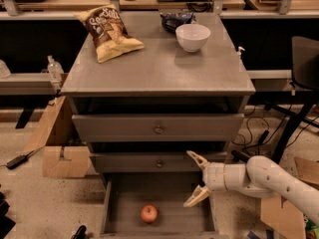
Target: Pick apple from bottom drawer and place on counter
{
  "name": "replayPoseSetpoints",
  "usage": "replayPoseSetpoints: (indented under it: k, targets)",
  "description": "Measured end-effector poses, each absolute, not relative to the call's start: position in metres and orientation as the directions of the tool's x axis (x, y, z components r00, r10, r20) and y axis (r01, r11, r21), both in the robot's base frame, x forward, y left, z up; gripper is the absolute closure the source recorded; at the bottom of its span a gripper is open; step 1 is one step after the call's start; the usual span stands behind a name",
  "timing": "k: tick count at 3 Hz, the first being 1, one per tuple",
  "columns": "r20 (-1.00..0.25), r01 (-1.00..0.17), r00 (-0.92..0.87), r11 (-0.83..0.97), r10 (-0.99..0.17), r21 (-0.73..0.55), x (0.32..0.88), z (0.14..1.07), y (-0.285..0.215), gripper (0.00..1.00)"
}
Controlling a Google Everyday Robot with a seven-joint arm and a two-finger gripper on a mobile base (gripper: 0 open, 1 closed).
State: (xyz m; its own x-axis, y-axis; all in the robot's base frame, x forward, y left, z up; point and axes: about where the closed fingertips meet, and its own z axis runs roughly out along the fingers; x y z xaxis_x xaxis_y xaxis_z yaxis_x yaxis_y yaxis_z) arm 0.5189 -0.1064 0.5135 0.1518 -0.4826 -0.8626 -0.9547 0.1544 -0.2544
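Obs., camera view, single moment.

- Bottom drawer (pixel 172 197): pulled out, floor fully exposed. The two upper drawers, each with a round knob, look shut.
- Apple (pixel 149 213): lies on the drawer floor at about 7 o'clock of the drawer, near the front edge and a little left of centre. Nothing touches it.
- Gripper (pixel 195 179): hangs above the right half of the open drawer, just in front of the middle drawer face. The arm (pixel 271 179) enters from 4 o'clock of the view. Claw is released: the two fingers are spread wide, one up and one down, with nothing between them. The apple is at roughly 8 o'clock from the gripper, near but clearly apart.
- Counter (pixel 159 71): carries a chip bag (pixel 109 31) at 11 o'clock and a white bowl (pixel 193 36) at 1 o'clock, with a dark packet (pixel 175 18) just behind the bowl. The middle and the front half, 6 o'clock side, are bare grey surface.

Progress (judgement): access is done, since the drawer is open and the apple is reachable. The pick has not begun. Left to do:
1. Bring the gripper down and toward 8 o'clock so the fingers sit around the apple.
2. Close on it and lift it clear of the drawer front.
3. Carry it up past the two upper drawers.
4. Set it on the bare front of the counter.

Early stage; most of the work remains.
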Motion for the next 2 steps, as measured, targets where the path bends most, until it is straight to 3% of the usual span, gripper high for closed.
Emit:
replayPoseSetpoints:
  k: [2]
  targets:
    - [-0.881, -0.964, 0.131, 0.148, -0.455, -0.22, 0.515, 0.487, -0.092, 0.0]
